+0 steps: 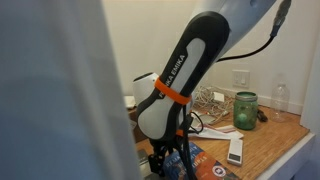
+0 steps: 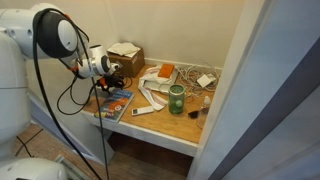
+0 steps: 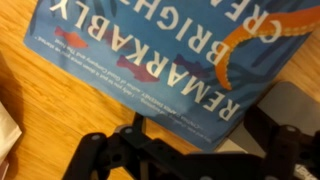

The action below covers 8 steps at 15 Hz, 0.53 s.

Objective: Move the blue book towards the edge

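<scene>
Wrist view: blue book (image 3: 150,70) corner lies between spread jaws of gripper (image 3: 200,140).

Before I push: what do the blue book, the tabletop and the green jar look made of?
The blue book: paperback, thin printed paper cover, apparently smooth. The tabletop: light-brown wood or wood-look laminate, visible grain, matte; cannot tell which. The green jar: translucent green, likely glass, possibly plastic.

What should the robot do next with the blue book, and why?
Probably lower the gripper onto the blue book, ready to slide it. The book lies flat on the table, and the gripper is right at its border, so pushing looks easier than pinching.
</scene>
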Tool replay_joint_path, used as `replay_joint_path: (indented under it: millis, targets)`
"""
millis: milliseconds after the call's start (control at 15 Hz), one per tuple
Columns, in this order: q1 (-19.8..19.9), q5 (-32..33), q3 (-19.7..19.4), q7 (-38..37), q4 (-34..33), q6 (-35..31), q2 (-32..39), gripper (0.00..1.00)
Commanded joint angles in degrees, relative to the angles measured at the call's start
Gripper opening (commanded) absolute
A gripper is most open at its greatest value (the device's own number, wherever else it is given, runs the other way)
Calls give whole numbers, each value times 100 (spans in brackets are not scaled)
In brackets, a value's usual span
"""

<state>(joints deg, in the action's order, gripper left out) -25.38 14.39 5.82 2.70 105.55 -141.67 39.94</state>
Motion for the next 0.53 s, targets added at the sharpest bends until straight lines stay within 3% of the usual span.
replay_joint_path:
  millis: [0, 467]
  targets:
    - [157, 271, 163, 291, 556, -12, -395, 100]
    - [232, 843, 68, 463, 1101, -152, -765, 100]
